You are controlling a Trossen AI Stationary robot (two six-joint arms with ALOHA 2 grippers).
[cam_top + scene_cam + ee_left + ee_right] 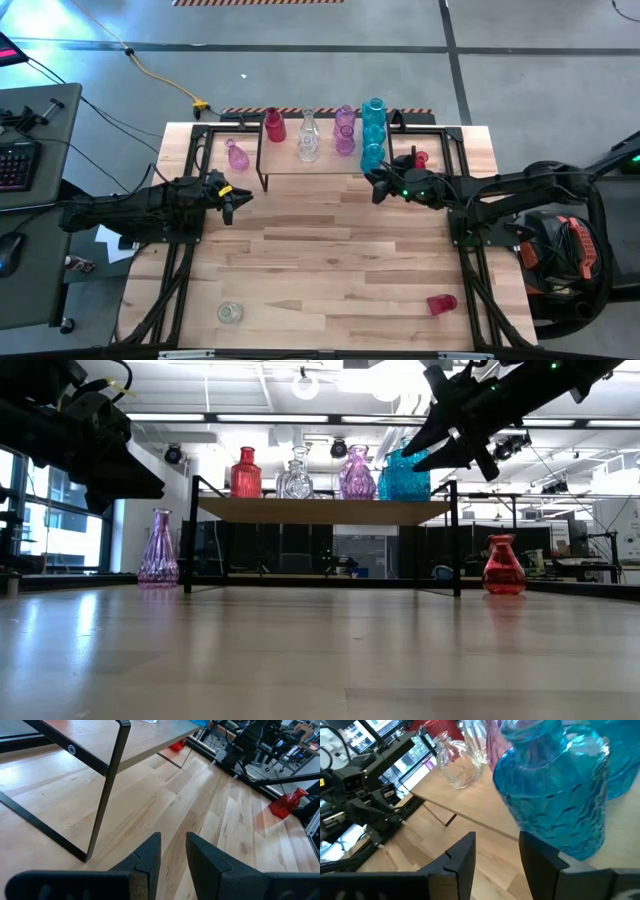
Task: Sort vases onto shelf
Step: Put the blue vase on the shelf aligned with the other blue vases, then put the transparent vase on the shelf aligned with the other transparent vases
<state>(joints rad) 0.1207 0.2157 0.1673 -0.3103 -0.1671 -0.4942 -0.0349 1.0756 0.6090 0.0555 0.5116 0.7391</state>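
Note:
The shelf (290,166) stands at the table's far middle. On it stand a red vase (273,125), two clear vases (308,140), a pink-purple vase (345,130) and two teal blue vases (373,115) (371,155). My right gripper (378,186) hovers open just in front of the shelf's right end. The nearer teal vase (555,795) is a little beyond its fingertips, with nothing between the fingers. My left gripper (230,205) waits open over the table's left side, near the shelf's left leg (102,800).
A pink-purple vase (237,155) stands on the table left of the shelf, a red one (420,158) right of it. A clear vase (230,313) lies near the front left, a red vase (441,303) near the front right. The table's middle is bare wood.

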